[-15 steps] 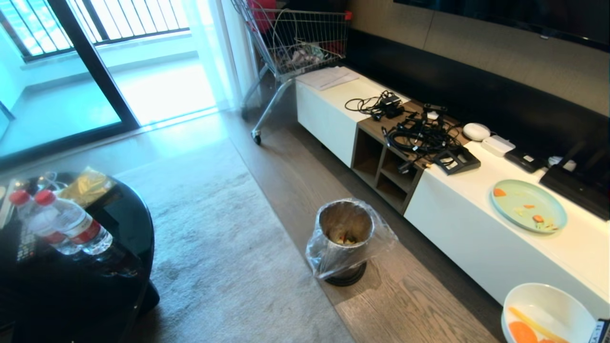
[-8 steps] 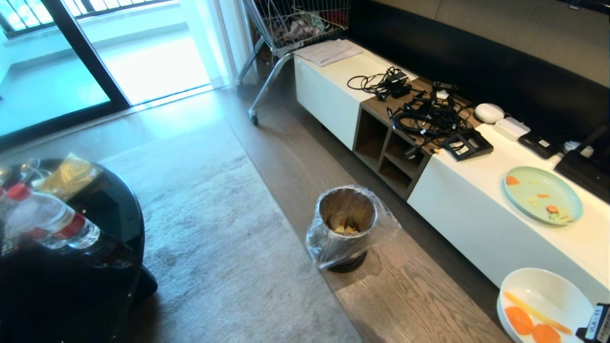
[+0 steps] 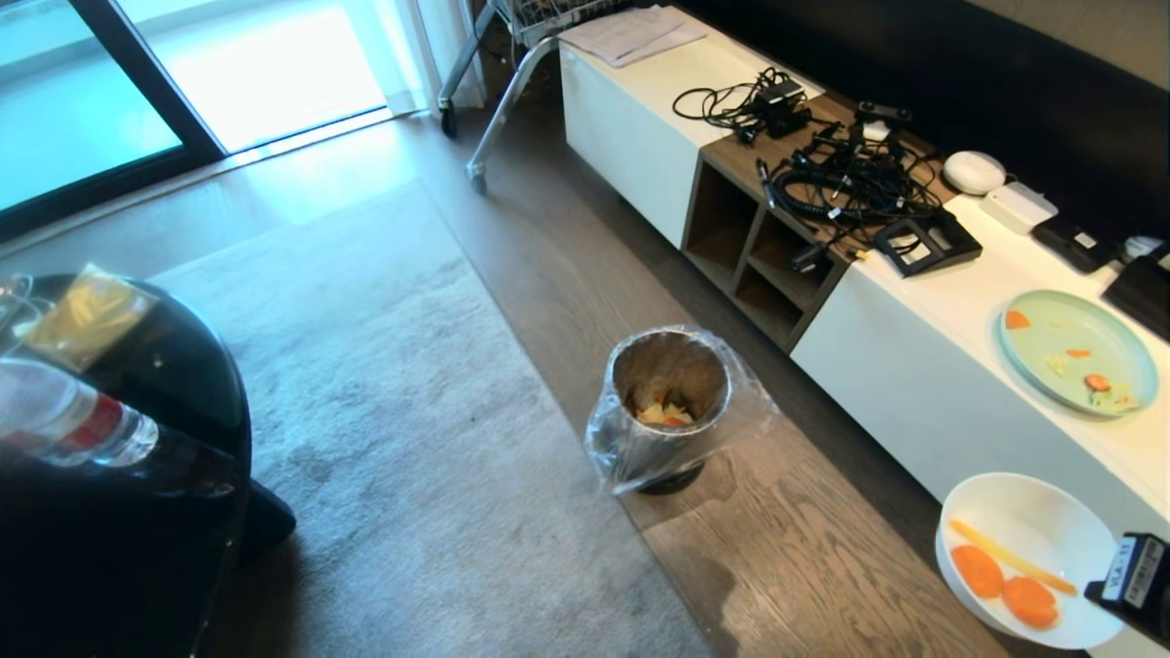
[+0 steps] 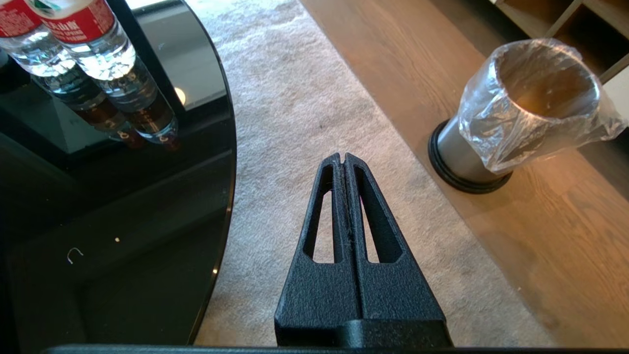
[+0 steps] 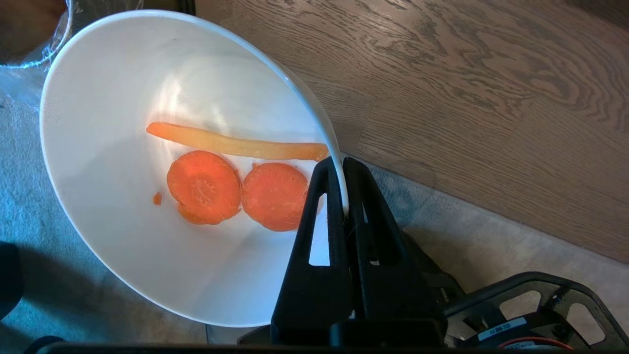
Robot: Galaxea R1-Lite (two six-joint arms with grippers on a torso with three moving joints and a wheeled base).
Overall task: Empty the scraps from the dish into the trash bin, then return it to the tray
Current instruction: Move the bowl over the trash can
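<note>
So right now the right gripper has its fingers pinched tight on the rim of the dish, one finger inside the wall and one outside, and the bowl is being carried high over the wood floor near the white cabinet. The scraps, two orange rounds and a thin yellow strip, are all sitting in the bottom. The trash bin is on the floor well off to the bowl's left, bag-lined and with some bits already in it. If I were running this, I'd bring the far lip of the bowl right over the bin's mouth before tipping. Those slices look damp, so I'd guess they could stick, which calls for a steep tilt. A rim pinch on glossy ceramic could slip, so go slow. The left gripper is clamped shut on nothing, parked over the rug. The tray isn't in view.
</note>
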